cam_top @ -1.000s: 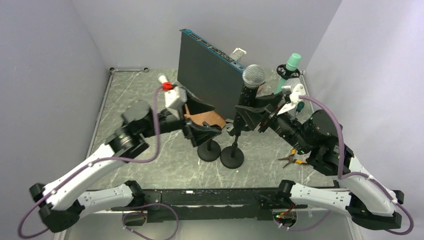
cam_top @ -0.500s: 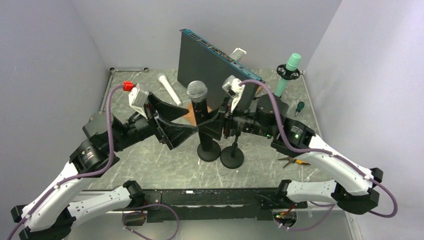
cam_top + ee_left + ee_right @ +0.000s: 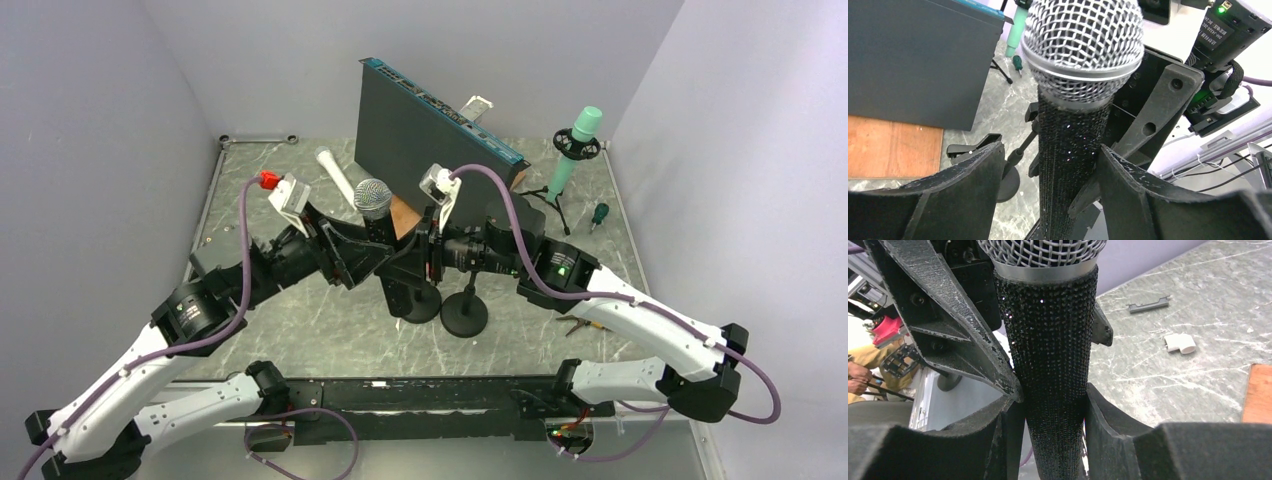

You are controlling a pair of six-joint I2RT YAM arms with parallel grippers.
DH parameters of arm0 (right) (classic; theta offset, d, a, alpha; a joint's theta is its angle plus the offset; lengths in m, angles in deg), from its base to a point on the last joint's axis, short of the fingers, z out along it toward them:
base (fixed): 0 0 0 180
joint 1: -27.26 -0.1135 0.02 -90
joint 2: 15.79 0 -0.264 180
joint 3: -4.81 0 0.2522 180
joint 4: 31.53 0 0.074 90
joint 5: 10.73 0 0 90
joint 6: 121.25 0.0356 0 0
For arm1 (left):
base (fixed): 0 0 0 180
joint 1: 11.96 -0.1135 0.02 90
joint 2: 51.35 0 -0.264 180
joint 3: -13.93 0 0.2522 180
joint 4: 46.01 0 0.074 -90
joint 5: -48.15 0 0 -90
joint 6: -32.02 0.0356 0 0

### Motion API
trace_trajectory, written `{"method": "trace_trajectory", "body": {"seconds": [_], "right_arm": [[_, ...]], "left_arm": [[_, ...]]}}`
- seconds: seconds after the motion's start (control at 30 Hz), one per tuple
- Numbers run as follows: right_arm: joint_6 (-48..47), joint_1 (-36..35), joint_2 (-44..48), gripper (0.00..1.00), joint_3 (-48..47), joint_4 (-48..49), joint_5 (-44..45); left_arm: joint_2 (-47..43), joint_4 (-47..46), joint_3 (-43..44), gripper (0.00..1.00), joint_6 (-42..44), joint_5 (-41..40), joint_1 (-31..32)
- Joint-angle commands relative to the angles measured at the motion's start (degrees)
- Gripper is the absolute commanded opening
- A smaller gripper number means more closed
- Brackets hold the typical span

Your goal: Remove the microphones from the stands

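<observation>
- Grey-green marbled worktop (image 3: 300, 335) carries a round-based stand (image 3: 465, 318) with a second one just beside it. The microphone (image 3: 376, 212) is upright close above them, grille up, between the two arms.
- The right end effector (image 3: 1050, 422) is narrow and clamps the glittering black handle low down, with both fingers pressed on it.
- The left end effector (image 3: 1050, 165) is wide. Its fingers stand on either side of the handle under the grille, and they seem not to touch it.
- The foot of the handle is hidden, so I cannot tell if a clip holds it (the left wrist view shows one empty clip (image 3: 970, 145) beside it).
- My judgement is that the lift should go slowly and straight along the handle's axis. A sideways pull could tip a stand if the foot is caught.
- The handle becomes wider toward the grille, so an upward pull should wedge the grip and not slide off.
- If the left end effector must take over, it should close centred on the handle before the right one lets go. The fingers of both are very near, so care is needed that they do not collide.
</observation>
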Motion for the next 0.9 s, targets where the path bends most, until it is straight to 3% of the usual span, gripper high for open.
{"method": "trace_trajectory", "body": {"seconds": [0.0, 0.13, 0.23, 0.3, 0.33, 0.4, 0.5, 0.53, 0.73, 0.87], "right_arm": [[0.00, -0.45, 2.17, 0.00, 2.00, 7.60, -1.41], [-1.29, -0.44, 2.08, 0.00, 2.01, 6.90, -1.91], [-2.60, -0.62, 2.64, 0.00, 3.02, 7.95, -1.87], [-2.78, -0.68, 3.77, 0.11, 4.42, 8.82, 0.26], [-3.00, -0.77, 4.38, 0.19, 4.99, 8.99, 1.25], [-3.44, -0.64, 5.66, 0.43, 5.97, 9.17, 2.55], [-4.66, -0.78, 7.84, 0.88, 7.90, 9.32, 4.76], [-5.00, -0.79, 8.91, 0.98, 8.66, 9.30, 6.19], [-7.12, -0.64, 16.93, 1.00, 12.23, 8.93, 15.51], [-10.39, -0.68, 22.21, 1.00, 14.97, 10.31, 17.19]], "left_arm": [[1.42, -0.35, 0.68, 0.69, -0.64, -1.39, -0.23], [3.08, -3.27, 0.71, 0.67, -1.44, 2.00, -0.31], [3.76, -7.11, -1.09, 0.46, -3.09, 5.34, -0.49], [4.18, -8.46, -1.43, 0.31, -3.44, 6.27, -0.52], [4.29, -7.50, -1.11, 0.20, -3.26, 5.59, -0.59], [4.16, -4.22, 0.24, 0.02, -2.33, 2.05, -0.60], [3.38, 2.25, 3.32, 0.00, 0.34, -5.24, -1.15], [3.24, 4.25, 4.35, 0.00, 1.73, -6.55, -1.64], [5.22, 17.88, 10.62, 0.00, 3.95, -12.88, -11.20], [6.63, 17.52, 7.69, 0.00, 2.99, -8.89, -23.00]]}}
